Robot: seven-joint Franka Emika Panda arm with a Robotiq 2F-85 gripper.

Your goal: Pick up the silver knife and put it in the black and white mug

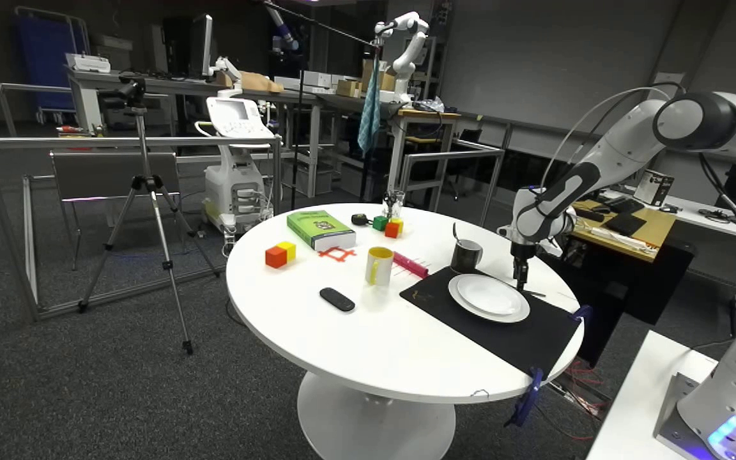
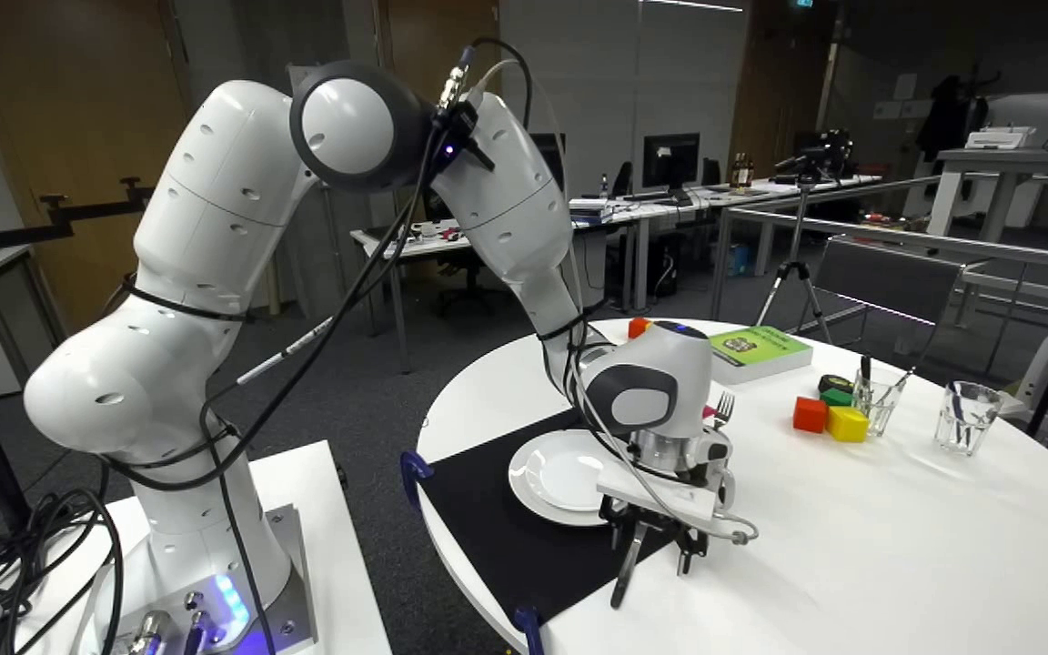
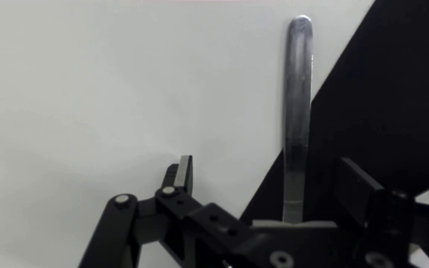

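Lettering on the green book (image 1: 321, 230) is too small to read. Near the right edge of the round table (image 1: 317, 326) in an exterior view, the spread gripper (image 1: 521, 284) straddles the silver knife (image 3: 297, 111), room on both sides; farther in stands the dark mug (image 1: 466, 257).

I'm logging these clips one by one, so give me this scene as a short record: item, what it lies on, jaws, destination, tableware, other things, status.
item: silver knife
lies on: partly the white table, partly the black placemat
jaws: open, one on each side of the knife
destination: dark mug, upright, utensil standing in it
tableware: two stacked white plates on the placemat
other things: white-and-yellow mug, green book
status: knife ungripped, not yet in the mug
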